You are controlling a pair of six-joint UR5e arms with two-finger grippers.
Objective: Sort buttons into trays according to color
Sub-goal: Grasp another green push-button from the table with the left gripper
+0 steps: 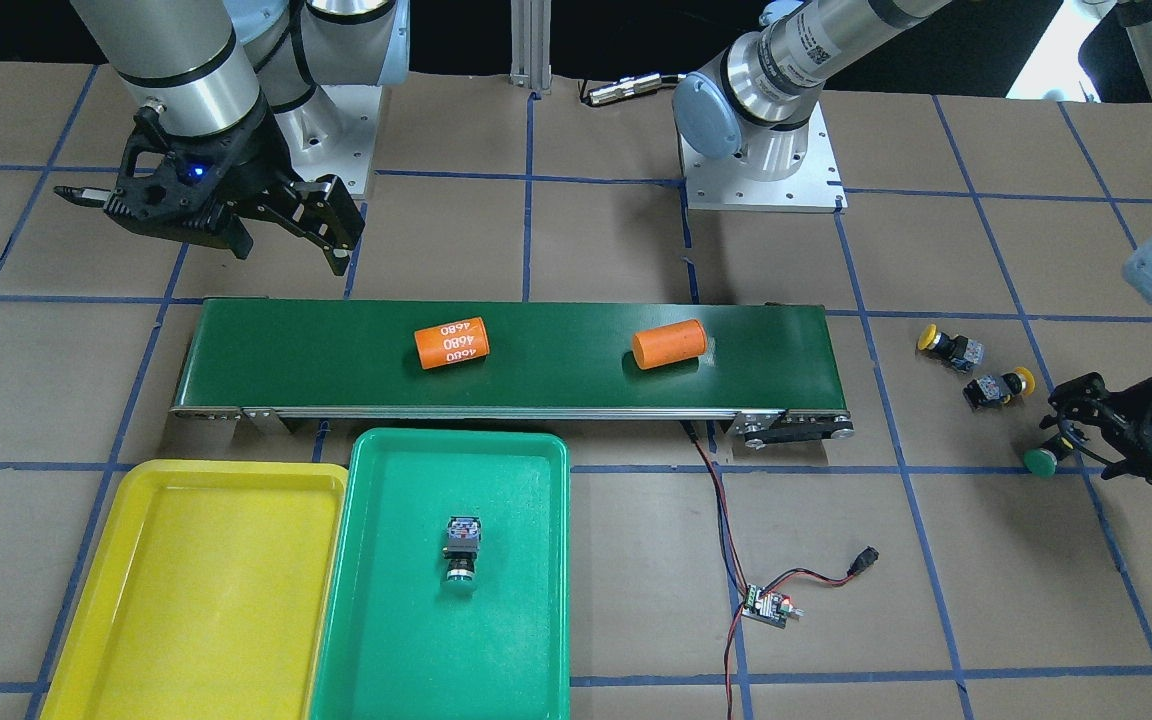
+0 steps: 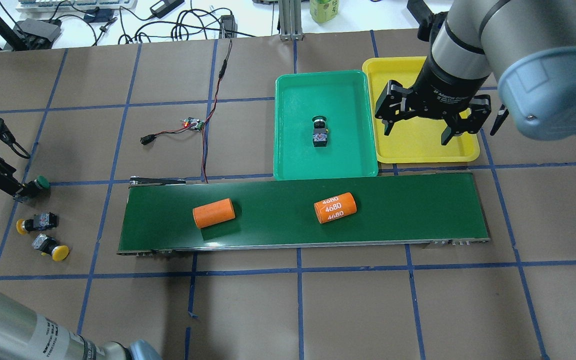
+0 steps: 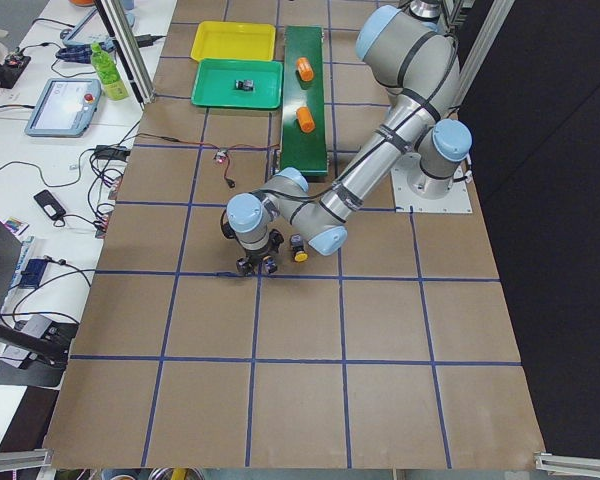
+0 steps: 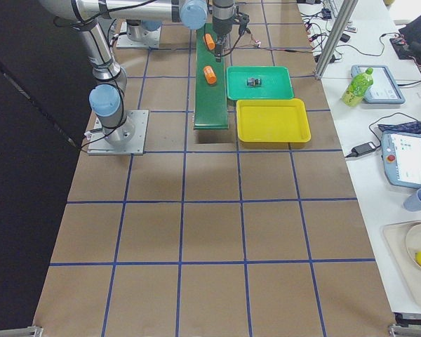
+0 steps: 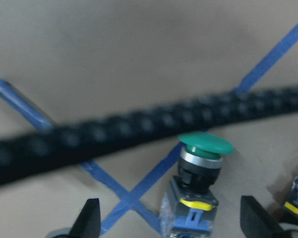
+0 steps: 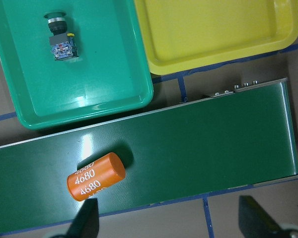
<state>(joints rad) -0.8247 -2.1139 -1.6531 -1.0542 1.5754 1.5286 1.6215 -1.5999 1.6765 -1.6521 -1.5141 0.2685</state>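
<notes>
One green button [image 5: 204, 148] lies on the table at the left end, cap pointing away from the wrist camera. My left gripper [image 2: 24, 192] is low over it and open, a finger on each side of its body with gaps showing. Two yellow buttons [image 2: 35, 223] [image 2: 50, 247] lie close beside it. Another green button [image 2: 319, 131] rests in the green tray [image 2: 298, 100]. The yellow tray [image 2: 418, 145] holds nothing. My right gripper [image 2: 420, 132] hangs open and empty above the conveyor belt.
A long dark-green conveyor belt [image 2: 278, 210] runs in front of the trays and carries two orange cylinders [image 2: 335, 207] [image 2: 213, 213]. A small circuit board [image 2: 194, 123] with red and black wires lies beyond the belt's left end. A blurred black cable [image 5: 139, 129] crosses the left wrist view.
</notes>
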